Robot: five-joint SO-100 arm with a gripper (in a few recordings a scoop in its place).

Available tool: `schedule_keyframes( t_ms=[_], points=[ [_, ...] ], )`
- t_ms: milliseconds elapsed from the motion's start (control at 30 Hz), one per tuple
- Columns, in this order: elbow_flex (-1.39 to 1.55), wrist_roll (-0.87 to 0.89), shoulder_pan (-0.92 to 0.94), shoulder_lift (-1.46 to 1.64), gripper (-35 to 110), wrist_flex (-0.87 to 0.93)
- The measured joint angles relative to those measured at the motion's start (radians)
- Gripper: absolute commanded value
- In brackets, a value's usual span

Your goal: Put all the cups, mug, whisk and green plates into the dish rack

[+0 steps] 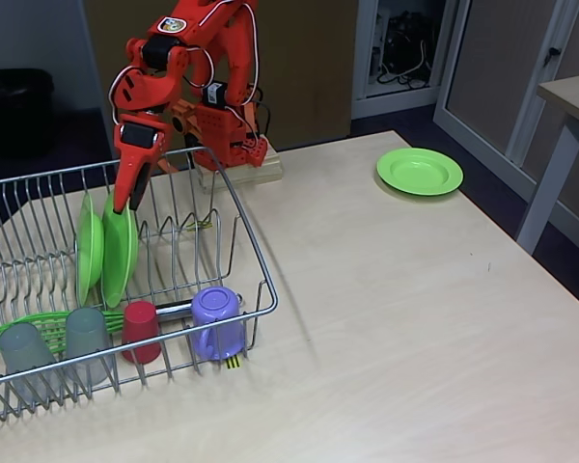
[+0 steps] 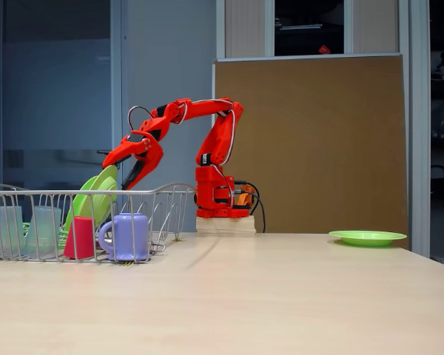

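The silver wire dish rack (image 1: 256, 253) (image 2: 170, 194) stands at the left in both fixed views. Two green plates (image 1: 90, 246) (image 1: 122, 253) stand on edge between its prongs. My gripper (image 1: 125, 201) (image 2: 126, 177) points down, its fingers part open at the top rim of the right-hand plate (image 2: 103, 188). A third green plate (image 1: 420, 171) (image 2: 367, 237) lies flat on the table at the far right. In the rack's front are two grey cups (image 1: 24, 352) (image 1: 87, 340), a red cup (image 1: 141, 330) (image 2: 79, 237), the purple mug (image 1: 217, 323) (image 2: 126, 237) and the whisk (image 1: 19, 333), which lies behind them.
The orange arm's base (image 1: 227, 130) (image 2: 216, 196) sits on a wooden block behind the rack. A wide stretch of light wooden table (image 1: 396, 318) runs between the rack and the flat plate. Another table's leg (image 1: 550, 183) stands beyond the right edge.
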Motion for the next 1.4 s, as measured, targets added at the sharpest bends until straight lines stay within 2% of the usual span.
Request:
schedule_keyframes(
  t_ms=[167,433,533,600,667,800,933,1200,1400],
  points=[
    [-0.028,-0.026,0.063,-0.052,25,0.020],
    [-0.097,-0.153,0.114,-0.137,31,0.114],
    [-0.100,-0.209,0.117,-0.140,29,0.121],
    [-0.094,-0.216,0.118,-0.133,20,0.118],
    [-0.107,-0.222,0.115,-0.135,21,0.121],
    [-0.133,-0.235,0.104,-0.135,52,0.140],
    [-0.133,-0.239,0.091,-0.126,67,0.196],
    [-0.166,-0.054,0.055,-0.123,69,0.253],
    [-0.192,-0.020,-0.003,-0.031,65,0.253]
  ],
)
